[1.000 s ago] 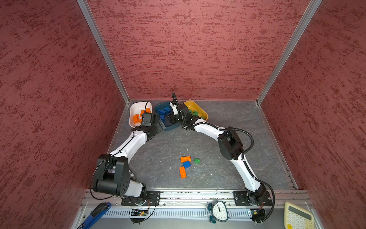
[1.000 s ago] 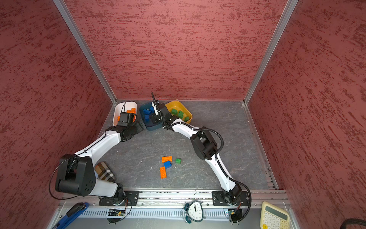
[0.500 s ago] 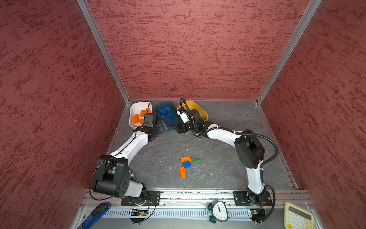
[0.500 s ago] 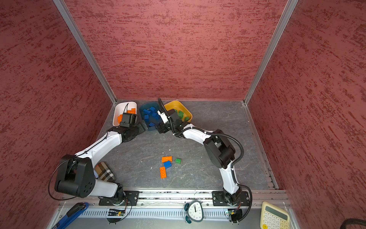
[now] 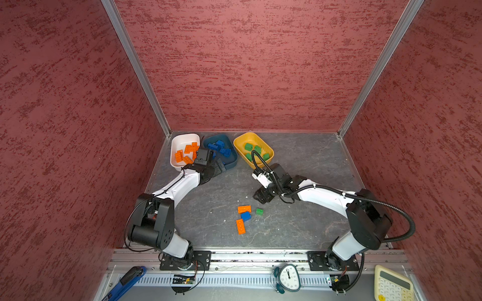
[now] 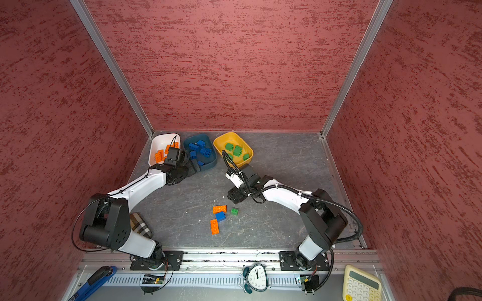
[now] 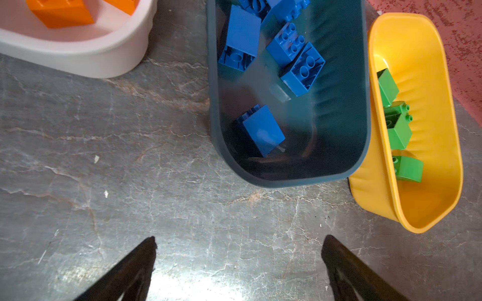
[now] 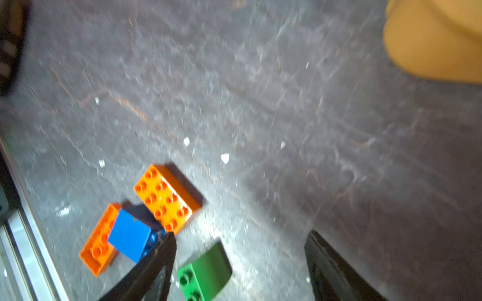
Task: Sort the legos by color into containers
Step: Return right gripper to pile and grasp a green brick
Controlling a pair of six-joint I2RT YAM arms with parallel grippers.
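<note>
Along the far edge of the grey stone-patterned tabletop, from its far left corner, stand a shallow white plastic tub of orange bricks, a dark teal-blue plastic tub of blue bricks and a ribbed yellow plastic tub of green bricks, one colour apiece. The left gripper hangs just before the teal tub, jaws wide and empty, probably parked clear.

Four legos lie loose mid-table, nearer the front edge: an oblong orange studded brick, a square blue brick, a second oblong orange brick and a small green brick. The right gripper hovers by them, jaws spread, holding nothing, seemingly lining up on the green one.

Only the wrist views show the empty jaws, which the top views hide. The blurred right wrist view shows the green brick between the fingers, nearer one.
</note>
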